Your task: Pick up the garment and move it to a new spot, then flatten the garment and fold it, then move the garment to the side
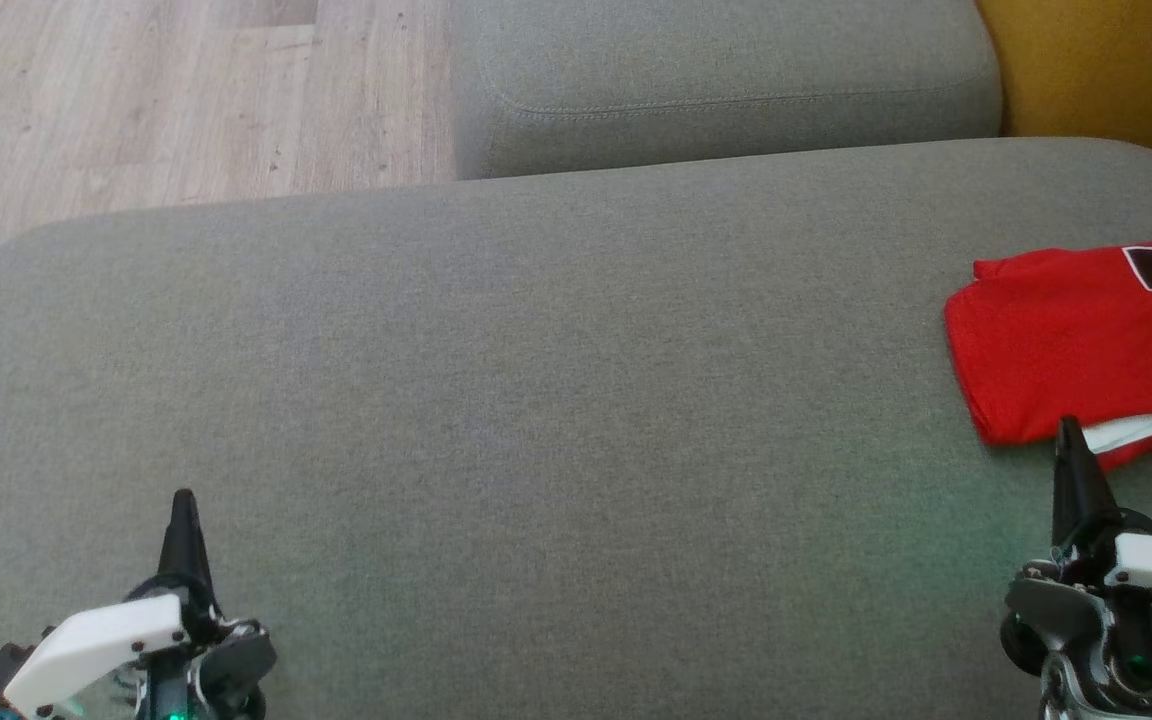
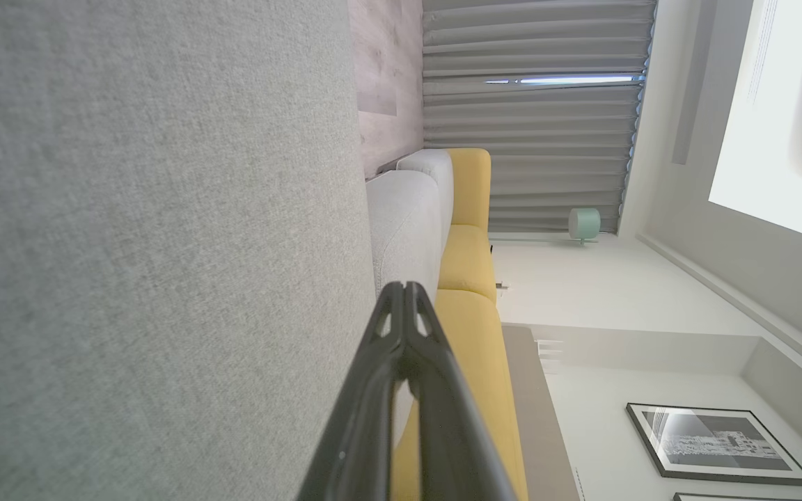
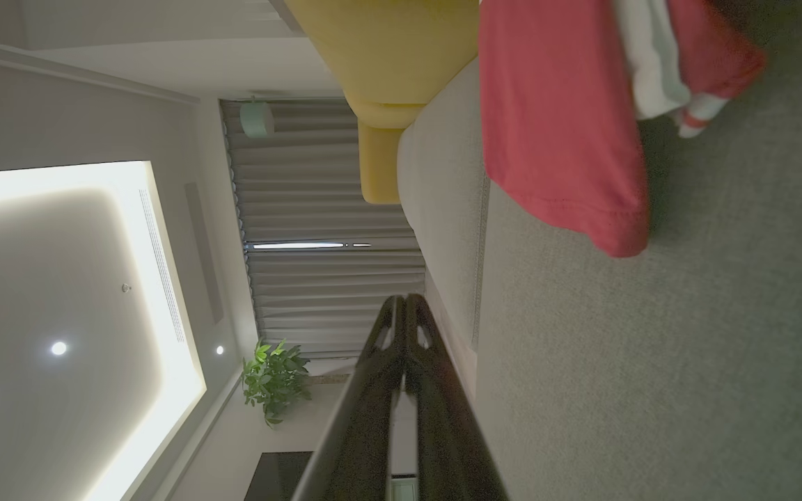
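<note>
The garment (image 1: 1076, 340) is a red jersey with dark numbers, folded into a compact rectangle at the right edge of the grey sofa seat (image 1: 536, 380). A bit of white trim pokes out at its near side. My right gripper (image 1: 1069, 428) stands shut at the lower right, its tip just at the garment's near edge with nothing between the fingers. The right wrist view shows the garment (image 3: 561, 118) lying ahead of the shut right gripper (image 3: 402, 300). My left gripper (image 1: 183, 497) is shut at the lower left over bare cushion, far from the garment; the left wrist view shows the left gripper (image 2: 403, 287) closed too.
A second grey cushion (image 1: 726, 80) sits behind the seat, with wooden floor (image 1: 136, 90) to its left and a yellow sofa part (image 1: 1116, 70) at the back right. The wrist views show curtains (image 2: 533, 125), a framed picture (image 2: 714, 445) and a plant (image 3: 276, 379).
</note>
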